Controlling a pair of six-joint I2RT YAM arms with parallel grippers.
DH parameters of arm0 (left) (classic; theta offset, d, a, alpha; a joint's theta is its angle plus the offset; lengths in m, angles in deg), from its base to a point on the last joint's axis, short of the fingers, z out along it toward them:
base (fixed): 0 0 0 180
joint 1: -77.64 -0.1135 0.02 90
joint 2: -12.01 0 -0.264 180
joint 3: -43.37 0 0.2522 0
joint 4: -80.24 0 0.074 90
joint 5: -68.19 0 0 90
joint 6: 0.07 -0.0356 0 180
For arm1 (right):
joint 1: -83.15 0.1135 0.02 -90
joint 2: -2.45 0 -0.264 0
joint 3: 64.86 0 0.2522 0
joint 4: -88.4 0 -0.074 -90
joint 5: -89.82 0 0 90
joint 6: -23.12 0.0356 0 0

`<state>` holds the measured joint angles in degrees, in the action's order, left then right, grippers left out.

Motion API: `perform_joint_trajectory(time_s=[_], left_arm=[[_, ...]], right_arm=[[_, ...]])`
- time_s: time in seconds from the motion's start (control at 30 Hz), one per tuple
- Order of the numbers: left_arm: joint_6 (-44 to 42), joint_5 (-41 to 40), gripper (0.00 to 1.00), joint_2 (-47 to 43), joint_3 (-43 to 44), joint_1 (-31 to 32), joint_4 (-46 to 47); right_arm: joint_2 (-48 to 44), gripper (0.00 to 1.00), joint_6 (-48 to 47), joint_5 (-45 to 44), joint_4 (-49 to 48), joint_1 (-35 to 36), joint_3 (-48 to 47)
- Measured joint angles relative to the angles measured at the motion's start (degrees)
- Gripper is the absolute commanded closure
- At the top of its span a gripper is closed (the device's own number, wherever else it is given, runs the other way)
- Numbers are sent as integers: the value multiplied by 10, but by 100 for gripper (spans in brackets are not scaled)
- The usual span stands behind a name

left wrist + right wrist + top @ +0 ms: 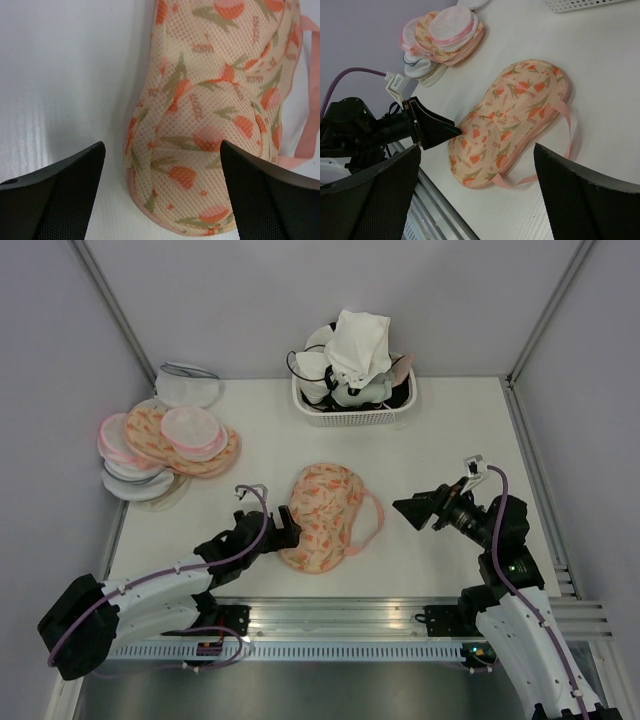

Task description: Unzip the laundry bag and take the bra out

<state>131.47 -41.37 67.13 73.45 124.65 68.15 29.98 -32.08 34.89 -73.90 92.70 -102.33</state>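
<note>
The laundry bag [325,515] lies zipped in the middle of the table, a peach mesh dome with orange print, pink edging and a pink strap loop on its right side. It also shows in the left wrist view [210,125] and the right wrist view [507,117]. My left gripper [288,527] is open at the bag's left edge, its jaws straddling the near end. My right gripper [415,508] is open and empty, a short way right of the bag. The bra is hidden.
A pile of similar peach and white-pink pouches [165,445] lies at the back left. A white basket [352,405] heaped with white and dark-trimmed garments stands at the back centre. A metal rail [330,625] runs along the near edge.
</note>
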Motion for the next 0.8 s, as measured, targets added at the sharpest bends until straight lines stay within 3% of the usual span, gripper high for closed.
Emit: perform_joint_trajectory(time_s=[0.17, 0.37, 0.43, 0.47, 0.53, 0.57, 0.8], left_arm=[[13, -28, 5, 3, -20, 0, 33], [3, 60, 13, 75, -56, 0, 188], [0, 97, 26, 101, -56, 0, 228], [-2, 120, 44, 118, -56, 0, 249], [-4, 164, 65, 147, -54, 0, 287], [-5, 186, 97, 163, -52, -1, 308], [3, 323, 98, 260, -23, -3, 427]], right_arm=[[-7, 2, 3, -2, -2, 0, 2], [2, 2, 15, -4, -7, 0, 18], [3, 2, 17, -4, -7, 1, 20], [3, 2, 19, -4, -9, 1, 21], [1, 2, 21, -5, -12, 1, 23], [-1, 2, 21, -5, -13, 1, 25], [-15, 2, 25, -12, -13, 1, 39]])
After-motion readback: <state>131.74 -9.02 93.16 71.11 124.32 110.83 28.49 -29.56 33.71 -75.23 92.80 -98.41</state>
